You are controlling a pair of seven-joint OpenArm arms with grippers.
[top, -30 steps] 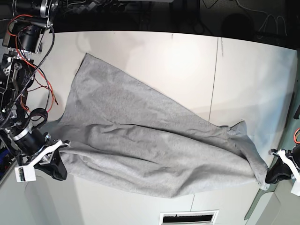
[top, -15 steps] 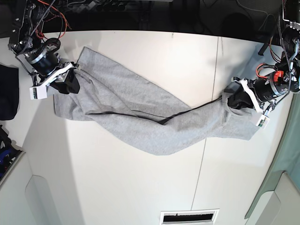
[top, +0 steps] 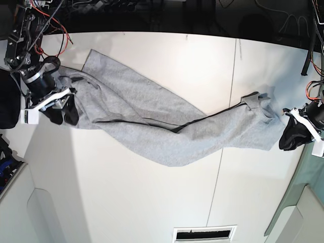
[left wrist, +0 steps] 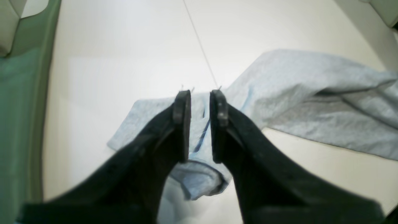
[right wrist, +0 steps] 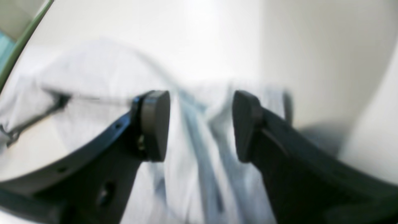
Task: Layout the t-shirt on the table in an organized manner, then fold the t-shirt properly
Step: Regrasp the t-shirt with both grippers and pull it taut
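Observation:
The grey t-shirt (top: 152,121) lies on the white table (top: 167,55) as a long, twisted band running from the far left to the right, with no print showing. In the base view my right gripper (top: 63,112) sits at the shirt's left end, over the cloth. The right wrist view shows the right gripper (right wrist: 201,121) with jaws wide open and blurred shirt (right wrist: 93,77) beneath them. Just past the shirt's right end is my left gripper (top: 292,135), apart from the cloth. In the left wrist view the left gripper (left wrist: 200,95) stands narrowly open and empty, with the shirt (left wrist: 311,93) behind it.
A pale green panel (top: 309,187) borders the table's right edge, also seen in the left wrist view (left wrist: 21,124). A dark cloth (top: 6,109) lies off the table's left edge. A vent slot (top: 202,234) sits at the front edge, and a thin seam (top: 230,101) crosses the tabletop.
Both grippers have opened and let go of the shirt's ends. The left gripper has drawn back to the right, off the cloth. The right gripper has shifted as well.

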